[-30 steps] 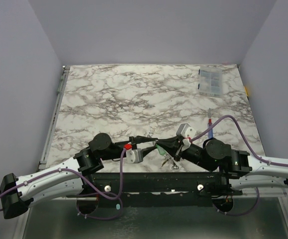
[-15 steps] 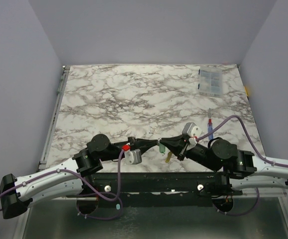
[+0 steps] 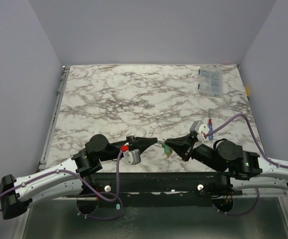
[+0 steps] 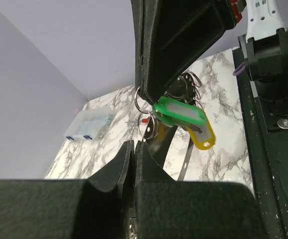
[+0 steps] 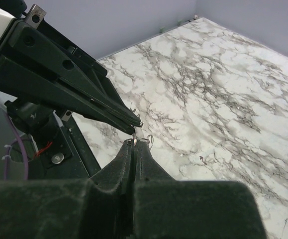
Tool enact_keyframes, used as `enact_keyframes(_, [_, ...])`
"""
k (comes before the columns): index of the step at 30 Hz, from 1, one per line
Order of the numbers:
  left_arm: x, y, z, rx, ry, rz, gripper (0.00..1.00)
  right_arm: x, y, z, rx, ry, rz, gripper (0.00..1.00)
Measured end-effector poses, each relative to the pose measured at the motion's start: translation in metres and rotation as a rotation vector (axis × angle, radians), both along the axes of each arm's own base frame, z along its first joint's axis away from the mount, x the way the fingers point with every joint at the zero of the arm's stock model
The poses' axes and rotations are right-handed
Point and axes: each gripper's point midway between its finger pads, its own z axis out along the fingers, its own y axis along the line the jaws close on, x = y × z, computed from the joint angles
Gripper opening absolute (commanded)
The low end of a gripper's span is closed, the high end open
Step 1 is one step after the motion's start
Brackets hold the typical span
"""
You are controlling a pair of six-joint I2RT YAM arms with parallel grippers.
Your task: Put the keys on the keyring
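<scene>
My left end effector [image 4: 134, 149] and right end effector [image 5: 135, 148] both pinch the keyring [image 4: 144, 125], keys [image 4: 179, 112] dangling, so I'd pry slowly without twisting.

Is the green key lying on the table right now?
No: the green key hangs in mid-air from metal rings pinched by the right pincer, over the yellow key.

Yellow key [image 4: 206, 140] hides half behind green key [image 4: 179, 112] — split rings [image 4: 144, 124] overlap unreadably; right gripper [image 4: 144, 90] runs off at 12 o'clock.
</scene>
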Motion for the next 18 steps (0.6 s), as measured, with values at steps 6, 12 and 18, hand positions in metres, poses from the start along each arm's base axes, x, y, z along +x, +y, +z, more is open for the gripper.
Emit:
enact_keyframes(6, [0.002,0.0,-0.003,0.007,-0.004,0.008,0.09,-0.001,-0.001,-0.005,0.002,0.027,-0.003,0.01])
enact_keyframes(12, [0.001,-0.001,-0.01,0.029,-0.008,0.0,0.54,-0.001,0.001,-0.009,-0.018,0.025,0.002,0.01])
enact_keyframes(18, [-0.003,-0.004,-0.019,0.056,0.005,-0.034,0.63,-0.004,0.004,-0.014,-0.051,0.007,0.028,0.01])
